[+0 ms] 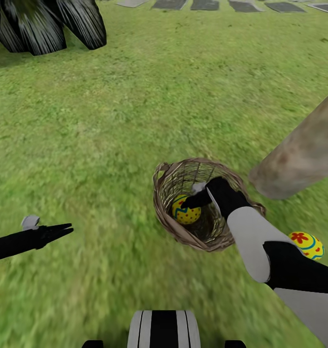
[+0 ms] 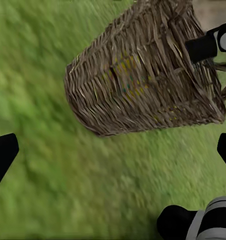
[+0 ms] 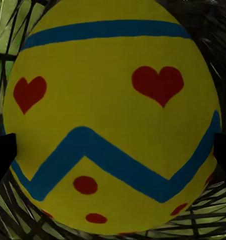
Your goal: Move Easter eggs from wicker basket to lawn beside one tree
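Lawn (image 1: 111,121): right fingers (image 1: 183,205) spread around egg (image 1: 187,212) in basket (image 1: 164,212); left fingers (image 1: 62,229) spread, idle.

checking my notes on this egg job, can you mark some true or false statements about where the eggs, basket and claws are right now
1. The right claw is inside the basket, at an egg. True.
2. The basket is empty. False: that egg lies in it.
3. An egg on the grass lies outside the basket, near the tree trunk. True.
4. The left claw holds an egg. False: it hangs over bare grass with nothing in it.
5. The basket stands on grey stones. False: it stands on grass.
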### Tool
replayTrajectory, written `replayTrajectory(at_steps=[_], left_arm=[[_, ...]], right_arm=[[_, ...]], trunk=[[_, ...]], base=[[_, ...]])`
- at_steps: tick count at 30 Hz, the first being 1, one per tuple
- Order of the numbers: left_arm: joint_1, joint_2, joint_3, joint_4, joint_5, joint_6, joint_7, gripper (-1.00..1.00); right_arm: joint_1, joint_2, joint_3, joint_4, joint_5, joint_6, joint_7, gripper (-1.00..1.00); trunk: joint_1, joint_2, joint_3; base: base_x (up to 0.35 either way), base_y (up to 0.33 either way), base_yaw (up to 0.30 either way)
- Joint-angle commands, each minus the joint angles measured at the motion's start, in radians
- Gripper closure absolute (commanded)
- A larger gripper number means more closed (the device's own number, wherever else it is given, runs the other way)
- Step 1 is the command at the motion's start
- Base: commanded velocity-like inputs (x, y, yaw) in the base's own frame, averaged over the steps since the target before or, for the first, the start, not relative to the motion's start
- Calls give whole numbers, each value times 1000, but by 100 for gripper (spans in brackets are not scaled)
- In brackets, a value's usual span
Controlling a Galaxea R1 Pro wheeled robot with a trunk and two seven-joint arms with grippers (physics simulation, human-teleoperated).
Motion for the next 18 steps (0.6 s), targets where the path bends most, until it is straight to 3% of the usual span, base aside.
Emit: replayTrajectory(at_steps=[1,6,15,18], left_arm=[[0,0,1,0,-5,11,-6,-100],[0,1,1,-1,-6,11,-6,-100],[0,1,0,-1,-6,11,-6,-100],[0,0,1,1,-6,13,-6,-100]], right_arm=[[0,1,-8,-1,11,7,7,100],[0,-1,-9,-1,11,9,7,100],[1,-35,-10,-2,11,10,7,100],[2,-39,-11,-48,11,12,8,100]], trunk=[[-1,0,3],[-3,1,23],[-7,3,58],[-8,4,69]], base=[[0,0,0],[-6,0,0],[-120,0,0],[-39,0,0]])
